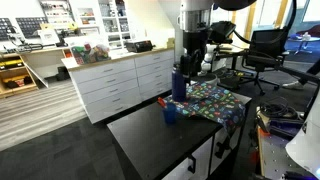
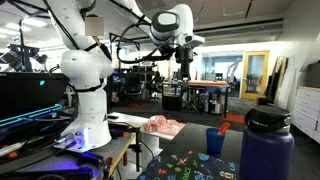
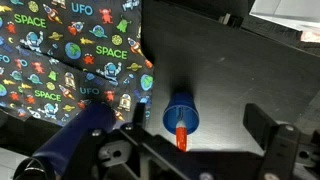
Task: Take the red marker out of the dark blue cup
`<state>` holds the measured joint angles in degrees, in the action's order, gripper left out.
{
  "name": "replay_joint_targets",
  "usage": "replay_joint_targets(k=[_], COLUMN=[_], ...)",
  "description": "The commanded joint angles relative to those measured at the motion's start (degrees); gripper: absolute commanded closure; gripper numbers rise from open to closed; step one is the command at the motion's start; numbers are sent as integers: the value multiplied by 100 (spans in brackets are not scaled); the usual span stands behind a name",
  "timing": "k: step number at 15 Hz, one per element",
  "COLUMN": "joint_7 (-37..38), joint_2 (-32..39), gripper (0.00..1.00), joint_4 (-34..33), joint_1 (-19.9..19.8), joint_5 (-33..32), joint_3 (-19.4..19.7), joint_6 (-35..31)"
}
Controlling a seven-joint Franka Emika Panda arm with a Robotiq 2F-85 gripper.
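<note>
The dark blue cup point(image 3: 181, 113) stands on the black table beside the space-print cloth. The red marker point(image 3: 181, 135) sticks out of it, leaning on the rim. Both exterior views show the cup point(image 1: 170, 113) point(image 2: 215, 141) with the marker point(image 1: 163, 102) point(image 2: 223, 128) slanting up from it. My gripper point(image 3: 197, 121) is open and empty. It hangs well above the cup, with the cup between its fingers in the wrist view. It is high over the table in both exterior views point(image 1: 192, 63) point(image 2: 185, 68).
A taller blue bottle point(image 1: 179, 83) point(image 2: 266, 150) point(image 3: 75, 148) stands next to the cup at the edge of the space-print cloth point(image 1: 215, 100) point(image 3: 60, 50). The black table point(image 1: 150, 140) ends close to the cup. White drawer cabinets point(image 1: 125, 85) stand beyond it.
</note>
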<state>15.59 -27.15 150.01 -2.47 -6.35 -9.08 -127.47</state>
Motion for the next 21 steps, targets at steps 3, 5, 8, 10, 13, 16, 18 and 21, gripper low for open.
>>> replay_joint_targets(k=[3,5,8,10,13,16,18,21], joint_7=[-36,-124,-234,-202,-111,-128,-170,-320], joint_2=[91,212,552,852,1319,1723,1936,2233], gripper=[0,0,0,0,0,0,0,0], joint_4=[-110,-217,-454,-694,-1131,-1564,-1794,-2093], joint_1=[86,97,108,131,155,182,185,178], joint_5=[12,12,27,90,55,0,-30,-14], joint_3=[112,148,184,178,143,171,211,317], joint_6=[73,96,61,88,116,165,157,108])
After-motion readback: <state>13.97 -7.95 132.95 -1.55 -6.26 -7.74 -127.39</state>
